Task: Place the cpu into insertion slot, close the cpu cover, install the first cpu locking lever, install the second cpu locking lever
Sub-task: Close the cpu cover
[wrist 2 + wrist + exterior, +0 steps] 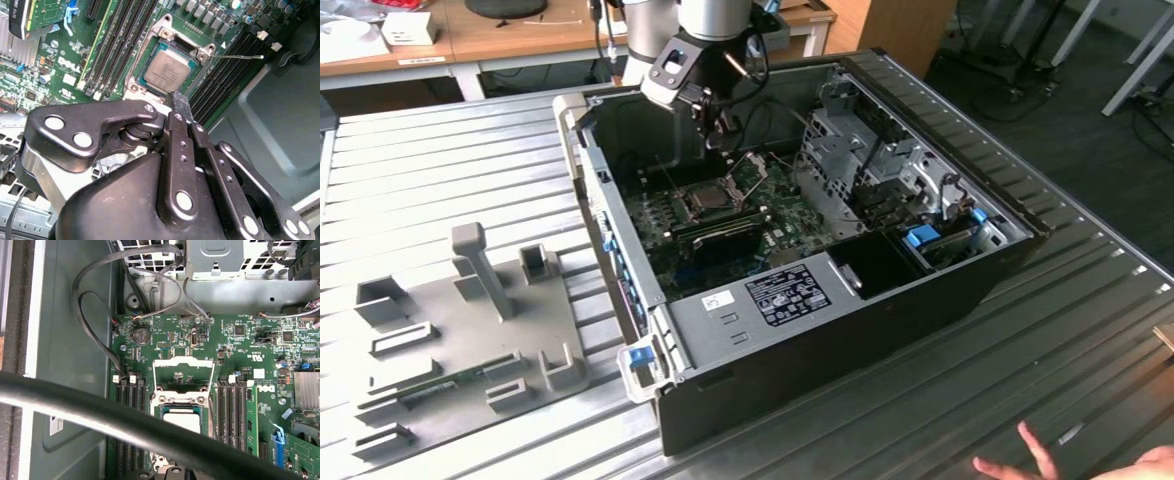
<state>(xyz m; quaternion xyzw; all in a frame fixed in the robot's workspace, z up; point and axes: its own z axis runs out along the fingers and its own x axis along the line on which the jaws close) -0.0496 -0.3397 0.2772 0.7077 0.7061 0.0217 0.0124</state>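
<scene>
The cpu [165,75] lies flat in the insertion slot [141,90] on the green board, its grey metal top showing, also in the first wrist view [183,418]. The cpu cover [183,363] stands swung up at the slot's far end, its window showing board behind it. A thin wire locking lever [236,56] sticks out sideways from a corner of the slot. My gripper [180,102] hangs shut just above the slot's edge, with nothing held between its fingers. In the exterior view it [718,148] hovers inside the open computer case [854,330] over the slot [708,200].
Long black memory slots [120,45] flank the socket. A drive cage [854,150] and loose cables [100,295] crowd the case. A thick black cable [125,420] crosses the first wrist view. A grey fixture tray [467,330] lies at the exterior view's left. A person's hand [1067,465] rests at the table's near edge.
</scene>
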